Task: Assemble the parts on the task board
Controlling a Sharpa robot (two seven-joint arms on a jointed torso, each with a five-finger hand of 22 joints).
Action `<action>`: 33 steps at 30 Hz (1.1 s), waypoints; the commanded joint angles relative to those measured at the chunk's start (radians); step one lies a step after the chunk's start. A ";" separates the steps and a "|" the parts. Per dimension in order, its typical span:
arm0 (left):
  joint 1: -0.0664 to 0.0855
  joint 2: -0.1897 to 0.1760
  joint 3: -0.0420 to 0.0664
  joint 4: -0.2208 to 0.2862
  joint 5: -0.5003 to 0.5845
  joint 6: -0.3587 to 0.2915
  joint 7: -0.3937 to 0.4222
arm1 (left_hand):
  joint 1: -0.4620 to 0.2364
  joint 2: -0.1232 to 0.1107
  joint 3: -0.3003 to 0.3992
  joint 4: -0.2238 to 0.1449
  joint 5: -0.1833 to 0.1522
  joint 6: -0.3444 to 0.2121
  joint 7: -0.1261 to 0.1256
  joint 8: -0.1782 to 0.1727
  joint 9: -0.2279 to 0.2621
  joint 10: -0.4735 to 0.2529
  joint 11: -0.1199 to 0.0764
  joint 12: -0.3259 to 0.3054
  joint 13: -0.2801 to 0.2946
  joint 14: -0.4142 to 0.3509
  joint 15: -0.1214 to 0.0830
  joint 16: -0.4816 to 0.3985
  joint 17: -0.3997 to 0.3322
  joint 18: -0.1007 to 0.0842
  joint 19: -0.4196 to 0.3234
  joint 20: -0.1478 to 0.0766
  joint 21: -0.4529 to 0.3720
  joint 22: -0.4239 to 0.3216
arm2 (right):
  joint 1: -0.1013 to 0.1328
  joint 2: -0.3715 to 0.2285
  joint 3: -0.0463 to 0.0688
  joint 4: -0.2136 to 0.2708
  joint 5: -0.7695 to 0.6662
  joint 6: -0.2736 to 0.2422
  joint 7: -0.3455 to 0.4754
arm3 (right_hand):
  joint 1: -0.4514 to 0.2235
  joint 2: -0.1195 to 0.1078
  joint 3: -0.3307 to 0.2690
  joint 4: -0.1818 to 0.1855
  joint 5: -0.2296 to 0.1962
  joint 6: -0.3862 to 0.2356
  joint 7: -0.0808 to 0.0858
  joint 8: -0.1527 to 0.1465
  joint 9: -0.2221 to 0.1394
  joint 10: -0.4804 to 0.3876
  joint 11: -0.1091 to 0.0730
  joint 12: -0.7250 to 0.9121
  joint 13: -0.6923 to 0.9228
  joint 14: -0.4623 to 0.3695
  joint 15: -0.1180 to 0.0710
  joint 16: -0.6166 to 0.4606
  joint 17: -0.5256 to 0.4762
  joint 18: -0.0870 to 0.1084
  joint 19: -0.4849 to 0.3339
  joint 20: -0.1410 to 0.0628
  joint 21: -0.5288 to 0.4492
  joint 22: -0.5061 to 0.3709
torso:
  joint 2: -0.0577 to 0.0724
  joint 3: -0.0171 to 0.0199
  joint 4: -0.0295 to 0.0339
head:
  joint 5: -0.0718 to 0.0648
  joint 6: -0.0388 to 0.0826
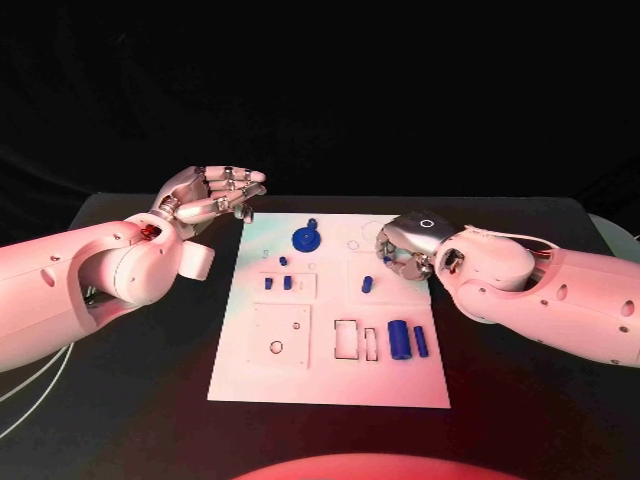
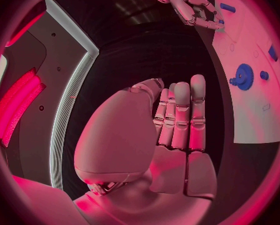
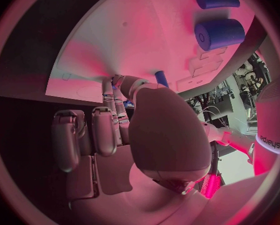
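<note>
Nearest me, a fat blue cylinder (image 1: 400, 339) and a thin rod (image 1: 421, 342) lay loose on the task board (image 1: 335, 380), apparently waiting their turn. Further up, the right hand (image 1: 407, 250) crouched over the board's right edge beside a small blue peg (image 1: 366, 284); whether it grasped anything I couldn't tell. Beyond, the blue gear (image 1: 306, 238) sat near the top. The left hand (image 1: 212, 195) hung off the board's far corner, fingers curled on nothing, probably standing by.

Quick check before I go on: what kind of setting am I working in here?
Probably a robotics lab test bench: a black table against a dark backdrop, a white task board with cut-out slots, and small blue plastic parts such as a blue gear.
</note>
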State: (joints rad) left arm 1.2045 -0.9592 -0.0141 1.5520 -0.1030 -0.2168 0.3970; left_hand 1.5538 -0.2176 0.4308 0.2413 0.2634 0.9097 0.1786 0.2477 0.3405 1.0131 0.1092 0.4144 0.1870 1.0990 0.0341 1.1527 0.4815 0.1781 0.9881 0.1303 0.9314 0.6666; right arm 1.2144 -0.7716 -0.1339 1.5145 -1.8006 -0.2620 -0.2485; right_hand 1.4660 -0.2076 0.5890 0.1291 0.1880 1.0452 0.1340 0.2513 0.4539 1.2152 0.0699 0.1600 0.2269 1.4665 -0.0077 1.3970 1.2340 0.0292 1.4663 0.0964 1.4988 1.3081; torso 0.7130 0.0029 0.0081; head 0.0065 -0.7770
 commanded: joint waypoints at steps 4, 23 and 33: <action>0.001 0.001 0.001 0.002 0.006 0.002 0.000 | 0.001 -0.008 0.007 -0.001 0.002 -0.008 0.003 -0.005 -0.001 -0.010 0.002 0.003 0.002 -0.002 0.000 -0.007 -0.002 0.007 0.001 -0.007 -0.004 -0.001 | -0.008 -0.002 -0.005 0.009 -0.038 -0.033 -0.036 | -0.007 0.011 0.002 -0.007 0.005 0.007 0.000 0.002 0.002 0.015 -0.008 -0.005 -0.002 0.036 -0.007 -0.004 -0.001 -0.013 0.070 -0.006 0.007 0.227 | 0.000 -0.0001 0.0010 | -0.002 0.000; 0.001 -0.001 0.001 -0.005 0.006 0.005 -0.008 | -0.002 -0.011 0.013 -0.003 0.002 -0.015 0.007 -0.008 -0.003 -0.019 0.005 0.005 0.002 -0.004 0.002 -0.009 -0.006 0.006 0.001 -0.006 -0.006 -0.002 | 0.007 -0.053 0.004 0.085 -0.038 -0.146 -0.049 | -0.038 0.011 -0.001 -0.008 -0.003 0.011 -0.004 0.004 0.006 0.024 -0.010 -0.012 -0.003 0.038 -0.009 -0.002 0.000 -0.017 0.079 -0.007 0.024 0.237 | -0.001 0.0001 -0.0009 | -0.001 0.003; 0.001 -0.003 0.001 -0.006 0.006 0.003 -0.009 | -0.004 -0.013 0.016 -0.005 0.002 -0.018 0.008 -0.010 -0.004 -0.024 0.007 0.007 0.002 -0.005 0.004 -0.010 -0.008 0.006 0.000 -0.005 -0.008 -0.003 | 0.012 -0.103 0.009 0.210 -0.018 -0.177 -0.045 | -0.042 0.010 -0.001 -0.008 -0.004 0.011 -0.005 0.003 0.006 0.025 -0.011 -0.013 -0.004 0.038 -0.009 -0.002 0.000 -0.018 0.081 -0.007 0.027 0.239 | 0.000 0.0007 -0.0022 | 0.017 0.005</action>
State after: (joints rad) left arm 1.2045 -0.9627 -0.0141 1.5443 -0.1022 -0.2170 0.3842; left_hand 1.5498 -0.2216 0.4418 0.2359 0.2634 0.8990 0.1892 0.2433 0.3383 0.9989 0.1163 0.4144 0.1876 1.0989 0.0342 1.1489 0.4745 0.1781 0.9882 0.1304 0.9276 0.6647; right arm 1.2265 -0.8753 -0.1252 1.7102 -1.8185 -0.4066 -0.2902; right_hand 1.4339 -0.1978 0.5890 0.1239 0.1875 1.0487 0.1312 0.2513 0.4588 1.2322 0.0615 0.1522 0.2236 1.4665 -0.0076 1.3970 1.2326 0.0294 1.4663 0.0966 1.5210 1.3076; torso 0.7121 0.0032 0.0066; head 0.0165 -0.7739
